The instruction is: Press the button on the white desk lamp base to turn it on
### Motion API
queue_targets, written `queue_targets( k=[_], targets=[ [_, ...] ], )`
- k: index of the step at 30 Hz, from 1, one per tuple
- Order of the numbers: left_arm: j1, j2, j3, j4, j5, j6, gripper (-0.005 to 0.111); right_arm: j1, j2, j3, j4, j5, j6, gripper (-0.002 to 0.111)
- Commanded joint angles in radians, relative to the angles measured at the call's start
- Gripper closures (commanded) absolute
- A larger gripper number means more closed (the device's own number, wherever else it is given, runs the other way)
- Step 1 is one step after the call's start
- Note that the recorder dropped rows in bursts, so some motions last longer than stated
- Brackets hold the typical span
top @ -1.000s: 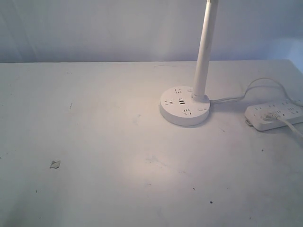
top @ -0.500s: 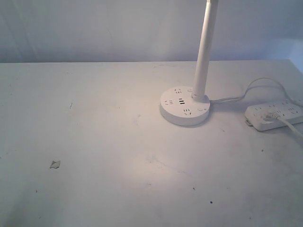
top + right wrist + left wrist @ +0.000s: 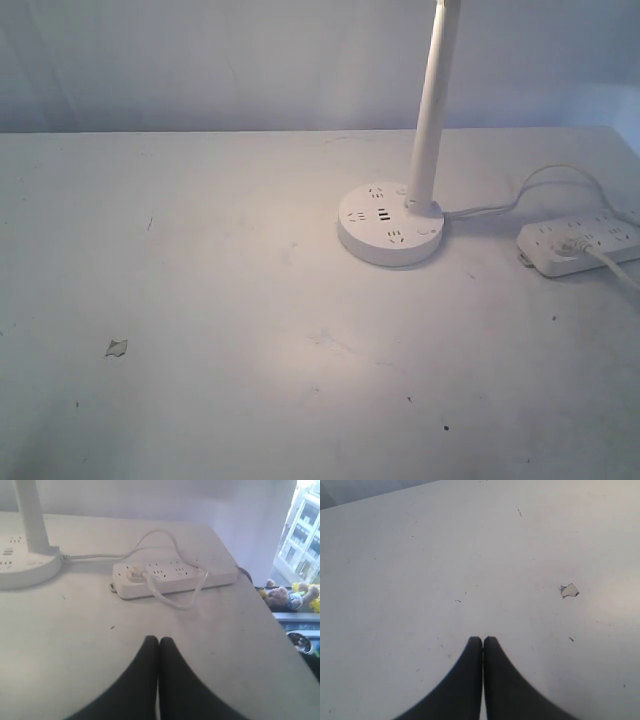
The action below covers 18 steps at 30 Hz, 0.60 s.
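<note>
Here: noted thick round white plastic desk lamp base (image 3: 390, 238) standing right of centre on grey-white worktop (image 3: 200, 280), slim white pole (image 3: 432, 110) rising from it. Logged long white power strip (image 3: 580, 245) near, further right. Found black left pincer (image 3: 482, 641) and black right pincer (image 3: 158, 641) each pressed together, empty, apart from base.

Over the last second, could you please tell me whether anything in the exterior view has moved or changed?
Nothing visibly changed. The white desk lamp base, its pole and the power strip lie exactly where they were, and the warm patch of light on the table looks the same.
</note>
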Motion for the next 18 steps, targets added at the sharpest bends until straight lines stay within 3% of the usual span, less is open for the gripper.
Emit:
queue_targets(
  k=[1, 18],
  targets=[
    [0.003, -0.004, 0.003, -0.006, -0.002, -0.001, 0.107, -0.005, -0.004, 0.004, 0.055, -0.011, -0.088, 0.108],
    [0.003, -0.004, 0.003, -0.006, -0.002, -0.001, 0.107, -0.005, -0.004, 0.004, 0.121, -0.001, -0.088, 0.108]
  ],
)
